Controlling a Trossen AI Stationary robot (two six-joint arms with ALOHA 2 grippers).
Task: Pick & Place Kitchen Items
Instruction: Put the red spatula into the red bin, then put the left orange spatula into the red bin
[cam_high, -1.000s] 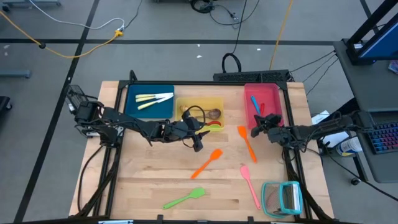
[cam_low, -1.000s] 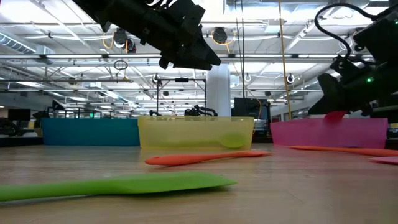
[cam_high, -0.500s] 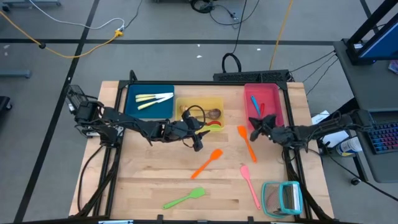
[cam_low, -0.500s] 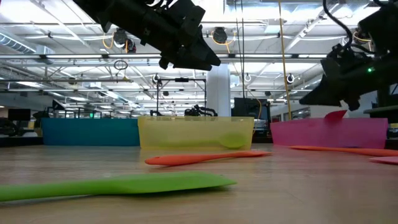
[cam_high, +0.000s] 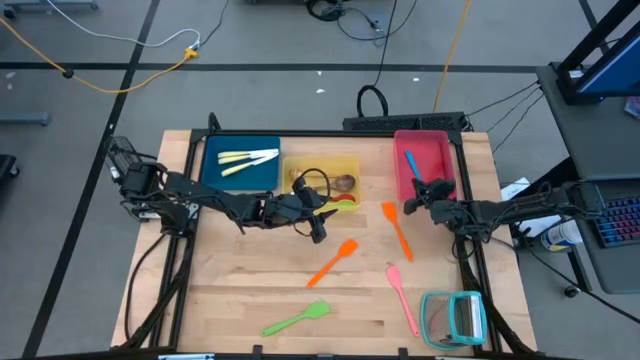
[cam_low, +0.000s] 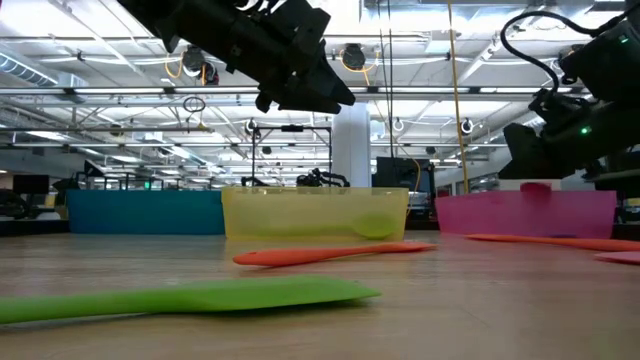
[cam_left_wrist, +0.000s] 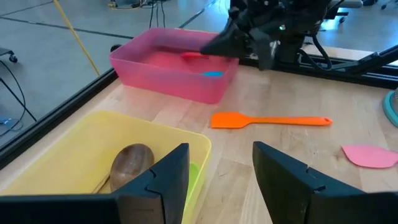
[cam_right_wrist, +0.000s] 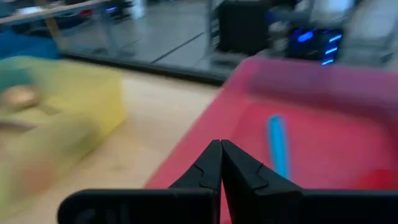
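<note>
Wooden worktop (cam_high: 250, 290), utensils scattered lower centre. Right end effector (cam_high: 412, 204) clenched empty beside pink tray (cam_high: 448, 150); left end effector (cam_high: 318, 232) released. Approach orange spatula (cam_high: 397, 229) handle squarely, open first.

Grey floor (cam_high: 250, 40) with yellow cable (cam_high: 130, 75), bright ceiling lights (cam_low: 420, 25) over a workshop hall.

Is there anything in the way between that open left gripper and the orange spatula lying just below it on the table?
Nothing visible. The left gripper hangs open by the yellow tray, and only bare wood lies between it and the orange spatula.
</note>
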